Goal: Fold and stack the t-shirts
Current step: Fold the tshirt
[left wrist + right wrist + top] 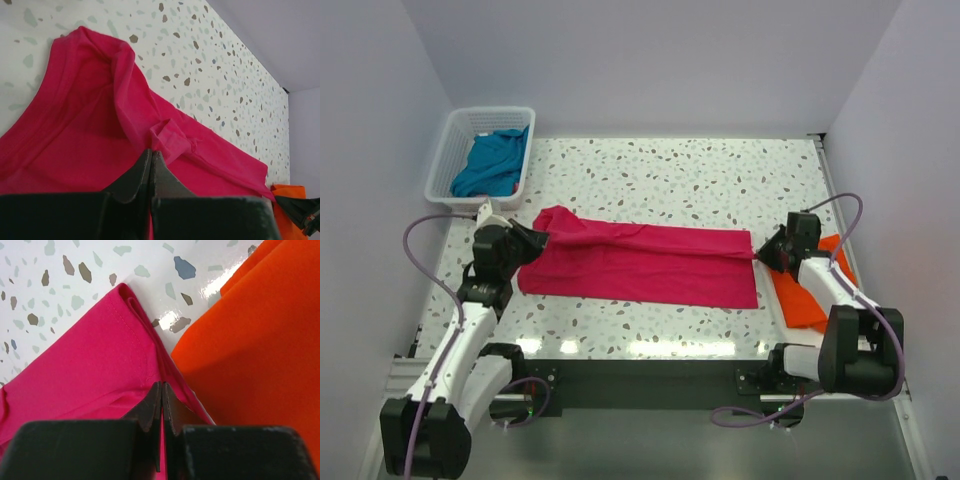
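Lengthwise left-to-right, crimson-pink t-shirt [640, 265].

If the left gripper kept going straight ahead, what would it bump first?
The pink t-shirt: the left gripper is shut on its edge, and the bunched cloth lies right in front. Depth is hard to judge.

Table top [670, 165]: white terrazzo-patterned surface, glossy, flecked with grey, brown and blue-grey chips.

The table is enclosed on three sides by plain, pale lilac-grey walls: back wall [650, 60] beyond its far edge, left wall [365, 150] and right wall [910, 130] along its sides.

Glare patches [650, 347] are reflected close to the table's near edge.

A black bar [640, 378] is fixed along the table's near edge, and a metal rail [828, 185] along its right edge.

A dull grey surface [640, 450] is seen in front of the table; floor or shelf cannot be told.
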`<state>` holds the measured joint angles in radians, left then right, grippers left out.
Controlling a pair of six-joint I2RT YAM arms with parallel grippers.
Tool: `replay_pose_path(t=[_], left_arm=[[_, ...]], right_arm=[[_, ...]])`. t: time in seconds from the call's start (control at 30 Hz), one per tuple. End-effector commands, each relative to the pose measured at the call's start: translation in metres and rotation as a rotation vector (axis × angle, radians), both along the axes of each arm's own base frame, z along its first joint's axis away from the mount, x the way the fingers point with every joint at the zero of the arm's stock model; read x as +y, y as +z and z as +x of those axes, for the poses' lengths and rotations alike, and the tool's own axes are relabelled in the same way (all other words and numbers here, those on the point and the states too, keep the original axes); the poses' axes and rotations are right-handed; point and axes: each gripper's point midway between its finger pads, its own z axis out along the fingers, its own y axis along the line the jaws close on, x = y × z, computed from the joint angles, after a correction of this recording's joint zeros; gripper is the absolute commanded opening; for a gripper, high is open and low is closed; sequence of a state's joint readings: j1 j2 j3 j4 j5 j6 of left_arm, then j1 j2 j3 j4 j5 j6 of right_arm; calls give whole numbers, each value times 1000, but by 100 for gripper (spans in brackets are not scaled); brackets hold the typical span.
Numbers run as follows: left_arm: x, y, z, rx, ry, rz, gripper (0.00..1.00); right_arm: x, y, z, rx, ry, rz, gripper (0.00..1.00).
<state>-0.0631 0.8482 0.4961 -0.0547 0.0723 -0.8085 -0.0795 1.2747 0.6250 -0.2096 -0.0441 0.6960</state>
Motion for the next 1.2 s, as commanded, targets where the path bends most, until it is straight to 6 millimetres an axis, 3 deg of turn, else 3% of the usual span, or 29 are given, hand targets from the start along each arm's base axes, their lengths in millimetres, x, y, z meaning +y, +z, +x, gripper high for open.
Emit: replay_pose_path(t=[0.0,0.37,0.43,0.47,0.63,0.7,0.8,0.9,0.93,0.97,1.03,1.17], left_arm=[[7,-14,-18,24,52,-27,0],[8,-57,-57,93,101,-112,0],[5,-61,-61,100,102,-141,0],[4,-63,-63,93,98,-148,8],[3,-68,-69,111,90,-149,28],[3,-62,-68,94,85,-139,43],[8,-42,-61,32,88,-103,51],[9,-28,-51,10,81,-71,52],[12,-35,-44,50,93,-47,51],[14,-25,-36,46,101,-34,50],[20,-35,-25,102,123,1,48],[24,-33,-1,122,161,50,43]], right_arm=[[-2,10,2,-52,-18,2,0],[1,3,-10,-27,1,10,5],[2,4,-10,-30,3,12,15],[3,6,-10,-37,6,15,19],[4,18,-7,-59,26,12,43],[5,26,-5,-81,52,0,48],[13,36,4,-90,113,-21,49],[34,49,16,-91,196,-110,49],[53,54,23,-92,251,-135,49],[59,53,25,-82,273,-150,49],[80,47,28,-62,337,-167,49],[115,50,38,-75,453,-198,48]])
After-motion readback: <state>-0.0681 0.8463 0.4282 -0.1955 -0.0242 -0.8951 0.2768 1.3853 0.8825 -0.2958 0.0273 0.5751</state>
